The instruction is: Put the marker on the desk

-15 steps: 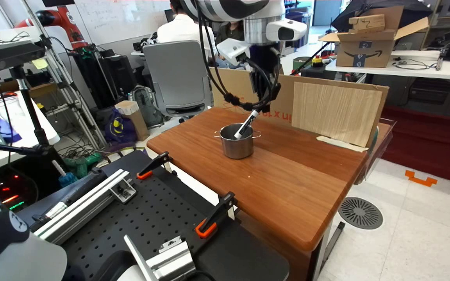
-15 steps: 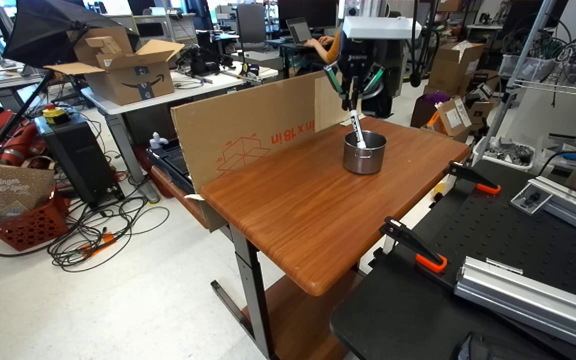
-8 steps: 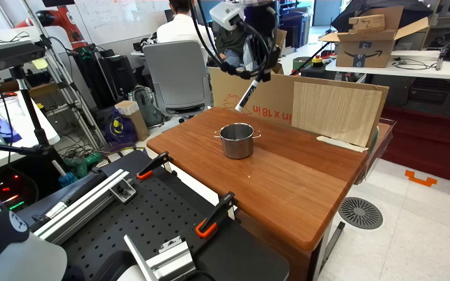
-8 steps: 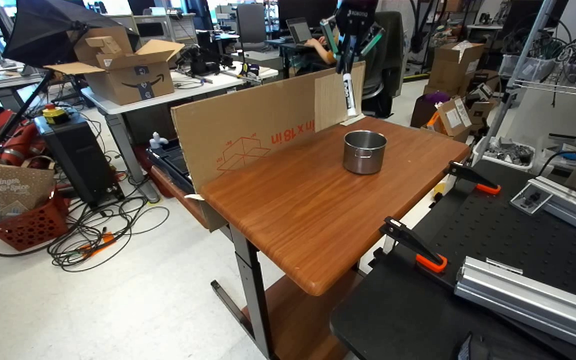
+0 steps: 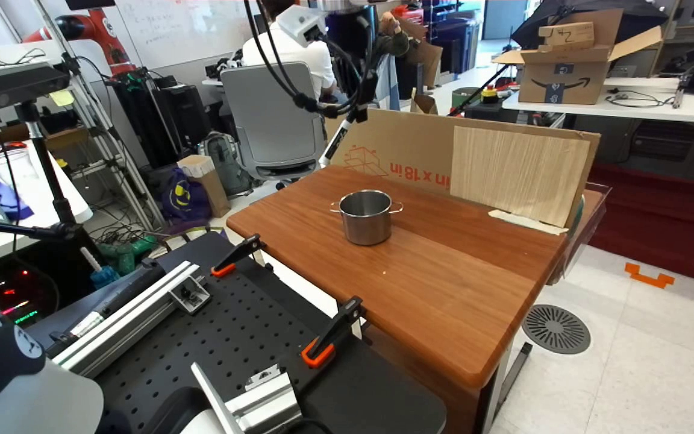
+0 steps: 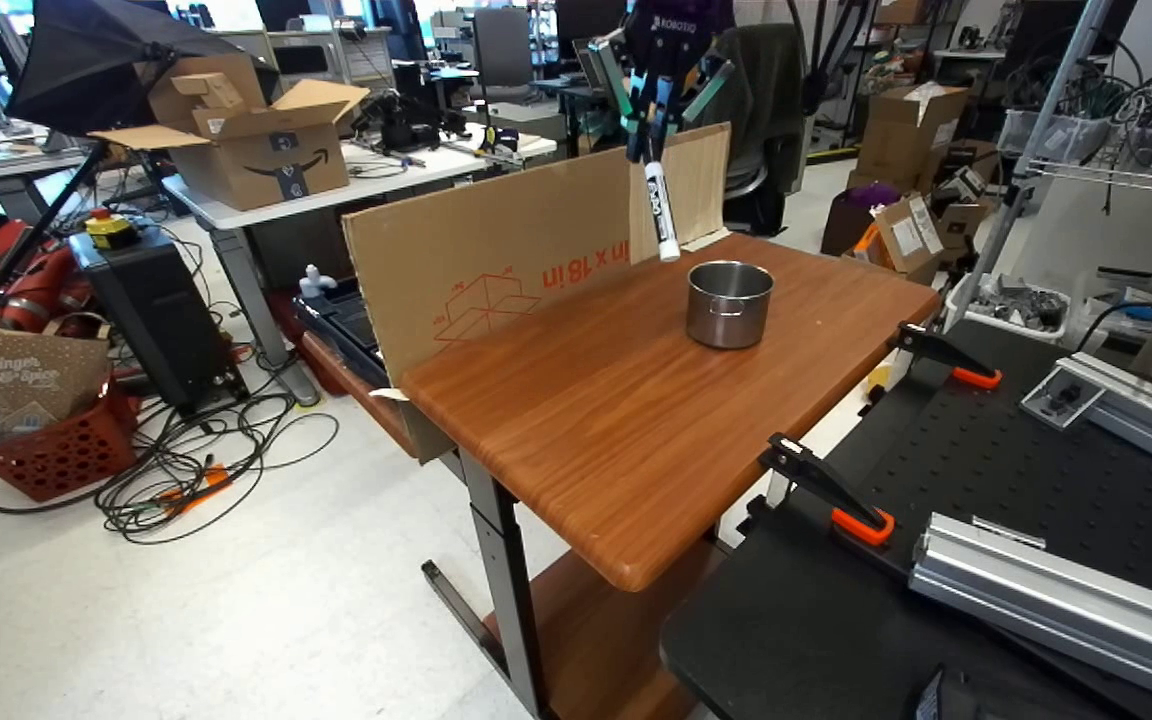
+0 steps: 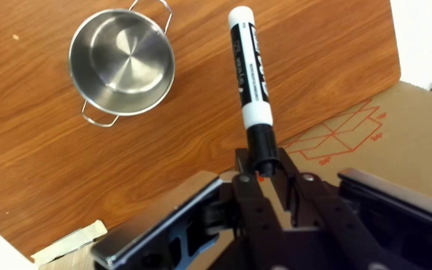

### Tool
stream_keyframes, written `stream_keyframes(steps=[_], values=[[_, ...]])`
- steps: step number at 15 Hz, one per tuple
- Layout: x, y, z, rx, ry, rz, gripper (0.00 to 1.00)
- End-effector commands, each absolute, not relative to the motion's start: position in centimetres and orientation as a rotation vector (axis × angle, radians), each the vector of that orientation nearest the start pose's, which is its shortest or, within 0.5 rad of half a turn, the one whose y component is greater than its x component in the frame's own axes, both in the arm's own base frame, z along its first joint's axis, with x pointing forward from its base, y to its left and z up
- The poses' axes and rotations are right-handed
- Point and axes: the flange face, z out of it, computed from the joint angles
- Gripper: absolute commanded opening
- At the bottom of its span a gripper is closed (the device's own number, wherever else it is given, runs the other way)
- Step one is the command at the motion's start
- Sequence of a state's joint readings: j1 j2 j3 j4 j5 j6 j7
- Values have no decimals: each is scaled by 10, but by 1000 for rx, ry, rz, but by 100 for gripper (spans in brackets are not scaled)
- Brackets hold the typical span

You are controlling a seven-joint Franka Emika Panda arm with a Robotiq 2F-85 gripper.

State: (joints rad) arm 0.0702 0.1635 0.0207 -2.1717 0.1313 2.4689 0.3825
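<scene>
Brown desk [image 6: 626, 410], marker [image 7: 255, 90] (black-capped) above.

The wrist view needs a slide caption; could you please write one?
The hand holds the marker by its black cap, with the pot standing on the desk below.

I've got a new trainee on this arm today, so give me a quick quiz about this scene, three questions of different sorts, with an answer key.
1. Multiple choice: which end of the marker does the gripper hold? A, white; B, black; C, both.
2. Fill in the blank: the metal pot stands on the ____.
3. True or false: the marker lies inside the metal pot.

Key
1. B.
2. Desk.
3. False; the gripper holds it in the air, outside the metal pot.
</scene>
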Motion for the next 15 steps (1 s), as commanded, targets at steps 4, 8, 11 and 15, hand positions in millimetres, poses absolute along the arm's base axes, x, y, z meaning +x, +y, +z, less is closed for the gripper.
stream_keyframes(steps=[4,8,11,15], values=[[568,95,282,-3010,500,-63,5],[584,102,256,-3018,502,-9,5],[595,109,237,-3024,504,18,5],[607,125,212,-3045,502,41,5]])
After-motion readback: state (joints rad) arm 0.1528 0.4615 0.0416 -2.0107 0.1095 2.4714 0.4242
